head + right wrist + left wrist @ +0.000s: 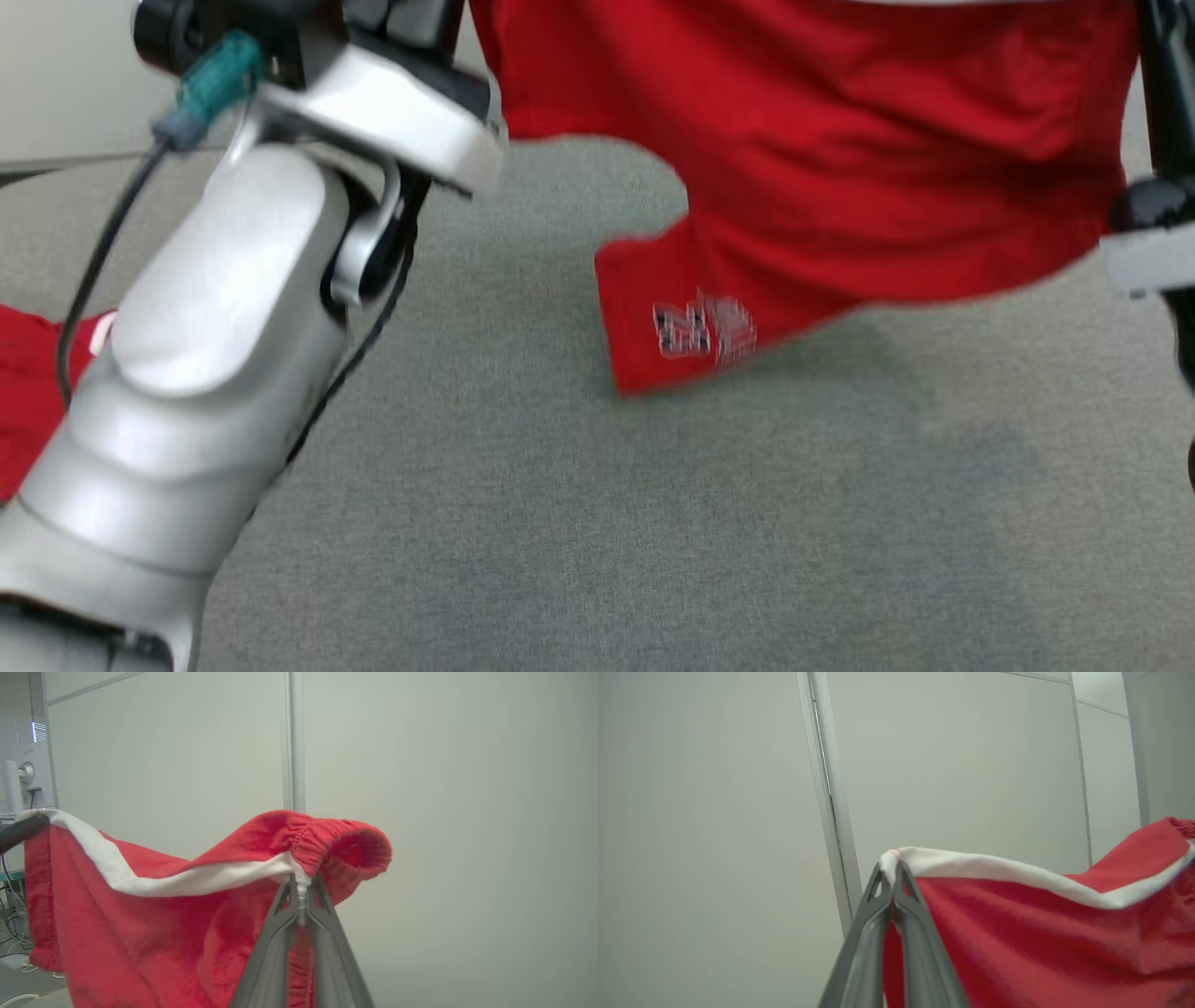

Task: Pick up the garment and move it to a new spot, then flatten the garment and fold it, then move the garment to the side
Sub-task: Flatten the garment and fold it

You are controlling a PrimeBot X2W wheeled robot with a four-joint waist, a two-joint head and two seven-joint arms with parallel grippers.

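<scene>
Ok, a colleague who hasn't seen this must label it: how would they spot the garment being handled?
Look above the grey surface: a red garment hangs stretched between the left gripper and the right gripper, both shut on its white band. Unlike the other red cloth lying at left, it is lifted and bears a white print.

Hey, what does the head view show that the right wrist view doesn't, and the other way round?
Head view: the grey surface below, a white logo on one hanging leg, and the pale left forearm. Right wrist view: the right gripper, jaws shut on the white stripe at the gathered elastic waistband, plus a monitor. Both: the red shorts, held aloft.
</scene>
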